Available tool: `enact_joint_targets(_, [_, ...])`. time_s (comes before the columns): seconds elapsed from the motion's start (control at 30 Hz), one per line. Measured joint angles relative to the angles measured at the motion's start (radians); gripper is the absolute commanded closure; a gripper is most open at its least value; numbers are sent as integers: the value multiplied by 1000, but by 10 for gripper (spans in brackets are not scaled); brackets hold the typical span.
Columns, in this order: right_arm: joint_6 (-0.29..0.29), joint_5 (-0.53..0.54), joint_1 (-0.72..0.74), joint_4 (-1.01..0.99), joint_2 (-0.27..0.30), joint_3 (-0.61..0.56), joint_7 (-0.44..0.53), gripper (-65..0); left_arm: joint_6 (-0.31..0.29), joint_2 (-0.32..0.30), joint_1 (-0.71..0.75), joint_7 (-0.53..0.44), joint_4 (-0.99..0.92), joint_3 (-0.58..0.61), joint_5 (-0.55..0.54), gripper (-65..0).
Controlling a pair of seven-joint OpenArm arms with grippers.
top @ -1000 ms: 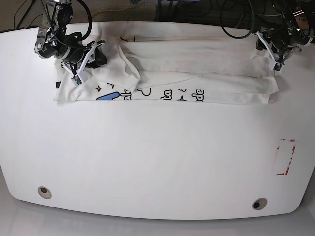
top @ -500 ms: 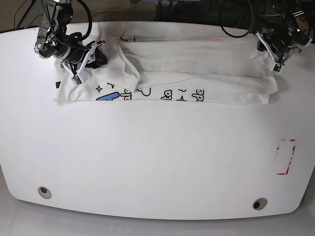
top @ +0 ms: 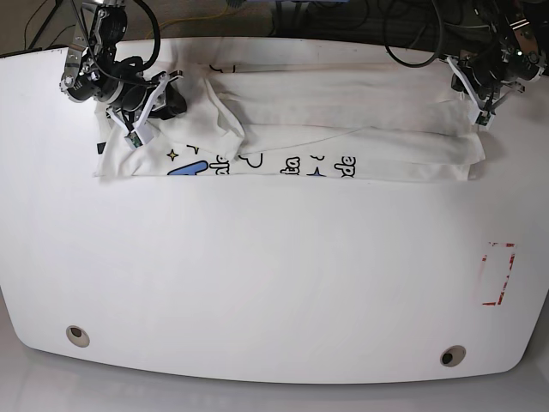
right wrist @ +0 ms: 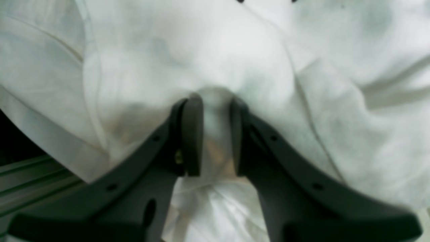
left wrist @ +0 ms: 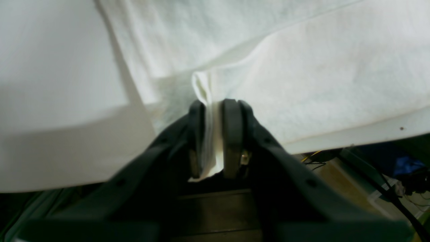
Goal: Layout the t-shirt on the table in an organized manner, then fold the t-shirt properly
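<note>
T-shirt (left wrist: 302, 84) pinched in the left end effector (left wrist: 215, 134); in the right one (right wrist: 216, 134), too

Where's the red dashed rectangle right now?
In the base view, the red dashed rectangle is on the right side of the white table, above the right-hand round hole and below the folded t-shirt.

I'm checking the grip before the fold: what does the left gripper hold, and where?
The left gripper pinches the t-shirt by a raised fold near its end, beside the table's edge.
</note>
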Motion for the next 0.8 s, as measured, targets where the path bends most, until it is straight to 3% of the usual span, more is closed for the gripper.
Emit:
enact_joint_targets(0.23, [0, 0, 0, 0, 0, 0, 0, -144, 0, 0, 0, 0, 0, -1, 0, -157])
enact_joint_targets(0.8, [0, 0, 0, 0, 0, 0, 0, -144, 0, 0, 0, 0, 1, -2, 0, -165])
